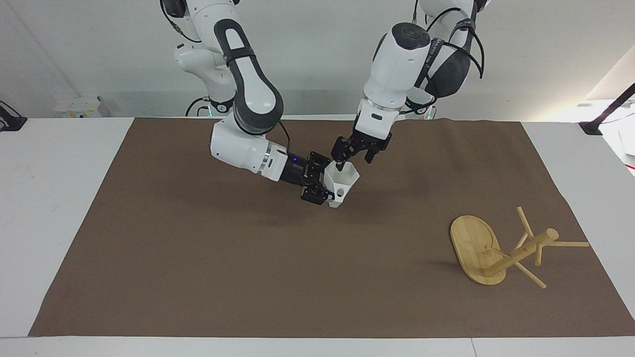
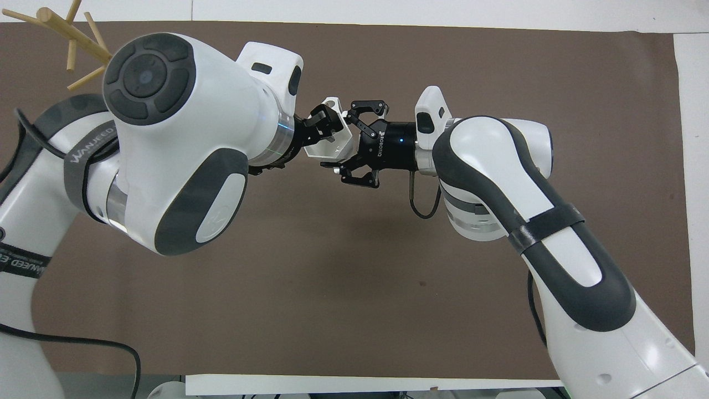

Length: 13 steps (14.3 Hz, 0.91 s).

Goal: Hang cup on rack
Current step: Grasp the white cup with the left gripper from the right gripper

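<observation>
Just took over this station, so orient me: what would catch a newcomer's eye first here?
The two grippers meet in mid-air over the middle of the brown mat: the right gripper holds the white cup sideways, while the left gripper has one finger dipped into its open mouth. Next is the rack, standing upright on its base toward the left arm's end of the table, its pegs bare.

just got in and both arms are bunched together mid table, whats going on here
A handover is under way. The right gripper holds the white hexagonal cup up over the middle of the brown mat, mouth turned toward the left gripper, which is at the cup's rim with one finger reaching into its mouth. The bamboo mug rack stands upright on its base toward the left arm's end of the table, nothing hung on it.
</observation>
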Motion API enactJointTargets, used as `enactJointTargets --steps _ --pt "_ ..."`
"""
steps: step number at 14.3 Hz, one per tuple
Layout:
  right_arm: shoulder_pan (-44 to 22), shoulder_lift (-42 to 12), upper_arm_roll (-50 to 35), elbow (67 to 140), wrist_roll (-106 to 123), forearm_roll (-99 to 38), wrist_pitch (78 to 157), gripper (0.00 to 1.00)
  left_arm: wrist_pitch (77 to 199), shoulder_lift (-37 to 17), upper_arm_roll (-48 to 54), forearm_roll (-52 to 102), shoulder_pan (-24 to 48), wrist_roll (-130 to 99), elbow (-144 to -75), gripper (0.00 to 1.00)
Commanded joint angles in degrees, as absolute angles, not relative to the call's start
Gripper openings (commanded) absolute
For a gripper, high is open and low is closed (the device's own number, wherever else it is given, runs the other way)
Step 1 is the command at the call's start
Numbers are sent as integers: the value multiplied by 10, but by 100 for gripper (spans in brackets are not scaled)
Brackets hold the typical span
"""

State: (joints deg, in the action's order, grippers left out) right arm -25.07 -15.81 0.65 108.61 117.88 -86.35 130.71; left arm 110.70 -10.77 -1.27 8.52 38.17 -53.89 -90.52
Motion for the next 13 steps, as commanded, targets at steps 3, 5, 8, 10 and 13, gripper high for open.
enactJointTargets --steps 3,5,8,10,13 --pt "-249 -143 5 1100 1172 -872 1310 32 1135 -98 -22 96 390 -533 -942 0" --pt "-249 -143 5 1100 1172 -872 1311 32 1146 -98 -22 96 390 -526 -947 0" --pt "-248 -144 5 1100 1172 -872 1311 36 1150 -99 -22 96 388 -506 -947 0" --pt "-244 -143 5 1100 1172 -872 1308 88 1155 -104 -24 91 388 -502 -940 0" --pt "-227 -141 7 1103 1177 -863 1296 100 1165 -105 -24 90 384 -490 -939 0"
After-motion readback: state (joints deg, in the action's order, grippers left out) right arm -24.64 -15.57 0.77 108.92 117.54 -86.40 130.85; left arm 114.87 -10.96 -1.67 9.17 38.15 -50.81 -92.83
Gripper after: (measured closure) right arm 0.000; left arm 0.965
